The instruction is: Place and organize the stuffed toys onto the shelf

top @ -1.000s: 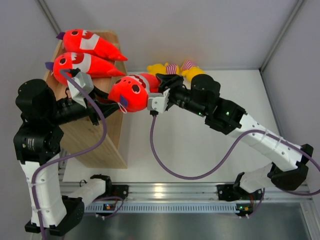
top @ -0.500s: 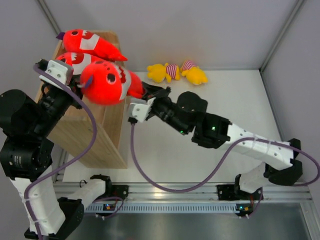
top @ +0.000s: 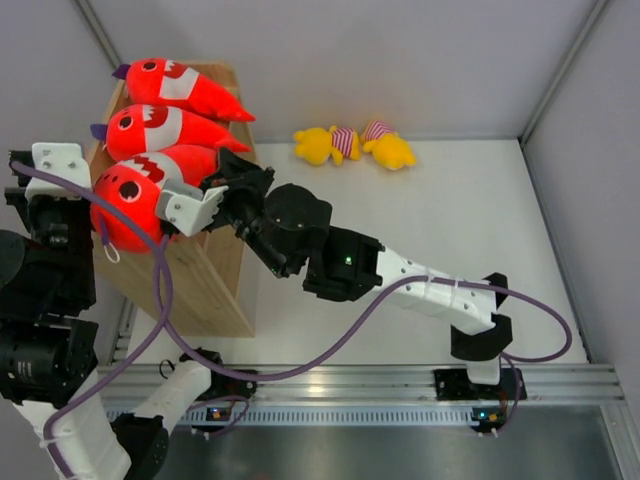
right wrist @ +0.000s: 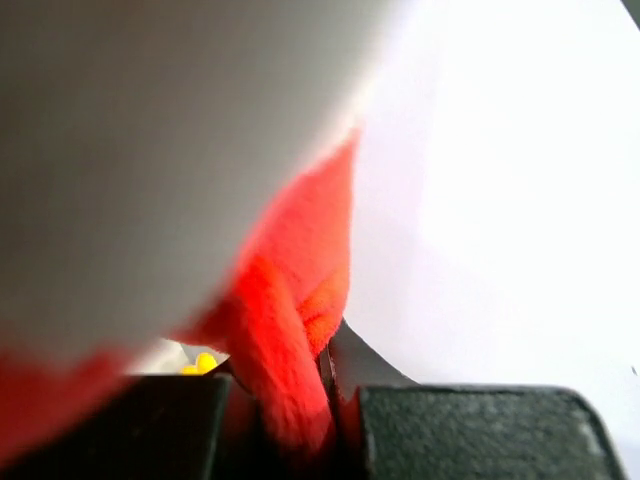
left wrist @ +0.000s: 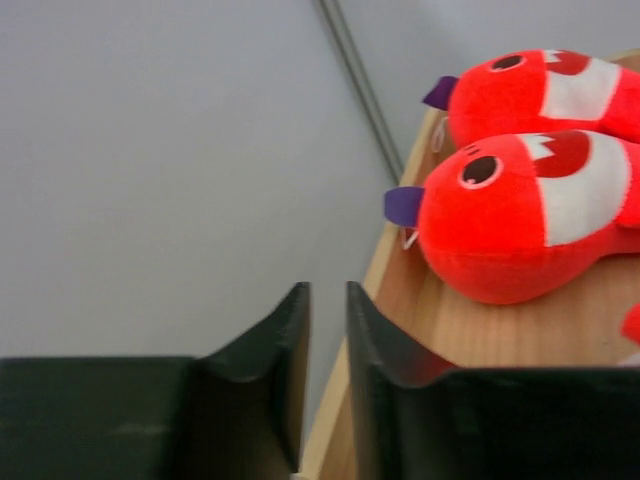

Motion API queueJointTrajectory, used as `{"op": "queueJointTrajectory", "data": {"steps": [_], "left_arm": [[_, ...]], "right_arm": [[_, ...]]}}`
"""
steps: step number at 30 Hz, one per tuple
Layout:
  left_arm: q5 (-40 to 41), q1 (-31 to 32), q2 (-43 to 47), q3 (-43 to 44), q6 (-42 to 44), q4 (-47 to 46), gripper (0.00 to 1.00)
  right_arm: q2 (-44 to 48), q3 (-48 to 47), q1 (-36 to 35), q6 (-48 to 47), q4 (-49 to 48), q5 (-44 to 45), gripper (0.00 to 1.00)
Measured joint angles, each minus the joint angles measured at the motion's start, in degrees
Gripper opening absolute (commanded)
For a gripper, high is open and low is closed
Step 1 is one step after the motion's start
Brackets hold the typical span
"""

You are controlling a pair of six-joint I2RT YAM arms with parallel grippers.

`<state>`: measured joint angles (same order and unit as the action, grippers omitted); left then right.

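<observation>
Up on the shelf [top: 205, 285] top, third shark [top: 135, 190] lies alongside middle shark [top: 165, 128] & far shark [top: 175, 85], head at left rim. Right pincer [top: 222, 186] is clenched on its tail, prob. to line it up parallel. Right arm's stretched way across, high. Left pincer [left wrist: 327, 292] is barely parted, empty, off beside the shelf. Yellow toys [top: 350, 145] lie on the tabletop [top: 480, 220].

You see three sharks side by side on top of the shelf [top: 200, 290], which stands at the left side of the table [top: 450, 230]. The far shark [top: 175, 85] lies at the back, the middle shark [top: 160, 128] before it, and the near shark [top: 135, 190] in front. Right of the shelf, the two small toys [top: 325, 143] lie on the table, touching, near its far edge.
</observation>
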<state>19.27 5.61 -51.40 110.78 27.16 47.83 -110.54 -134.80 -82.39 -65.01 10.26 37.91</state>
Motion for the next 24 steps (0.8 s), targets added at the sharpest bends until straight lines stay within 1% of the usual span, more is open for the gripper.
{"op": "queueJointTrajectory", "data": {"steps": [3,5,6,9,12,13,16,18,20,22,23,24], "left_arm": [[4.59,0.15,-1.22,3.37,2.29,-0.31,0.43],[6.91,0.39,-2.78,7.78,3.61,-1.09,0.45],[7.50,0.52,-3.52,10.16,3.91,-1.31,0.48],[7.76,0.63,-4.00,14.56,4.33,-2.67,0.53],[5.40,0.72,-2.56,15.30,4.26,-3.13,0.61],[3.91,0.72,-2.08,15.17,4.15,-2.80,0.62],[-4.92,0.76,-0.35,12.33,3.19,-0.83,0.65],[-10.58,0.76,0.96,8.44,2.64,0.94,0.65],[-14.19,0.74,1.75,4.02,2.47,2.03,0.65],[-15.85,0.74,2.05,-0.59,2.32,4.00,0.65],[-15.47,0.68,2.03,-2.69,2.34,4.37,0.63],[-14.69,0.44,1.81,-3.72,2.21,4.35,0.63]], "right_arm": [[-0.13,-1.16,0.09,-0.07,-1.73,2.21,0.00],[-1.05,-1.49,0.48,-0.42,-2.78,4.09,0.00],[-1.86,-1.81,0.68,-0.52,-3.39,4.96,0.00],[-5.07,-2.86,1.70,0.13,-4.28,6.14,0.00],[-8.07,-2.91,3.10,1.16,-4.31,6.93,0.00],[-8.74,-2.91,3.43,1.27,-4.24,7.10,0.00],[-10.23,-2.91,4.17,2.08,-4.24,7.39,0.00],[-10.49,-2.93,4.24,2.54,-4.31,7.39,0.00],[-10.49,-2.99,4.24,2.99,-4.42,7.17,0.00],[-10.49,-2.99,4.20,3.48,-4.66,6.29,0.00],[-10.49,-2.95,4.20,3.50,-4.42,6.01,0.02],[-10.49,-2.75,4.22,3.54,-4.22,5.49,0.14]]}}
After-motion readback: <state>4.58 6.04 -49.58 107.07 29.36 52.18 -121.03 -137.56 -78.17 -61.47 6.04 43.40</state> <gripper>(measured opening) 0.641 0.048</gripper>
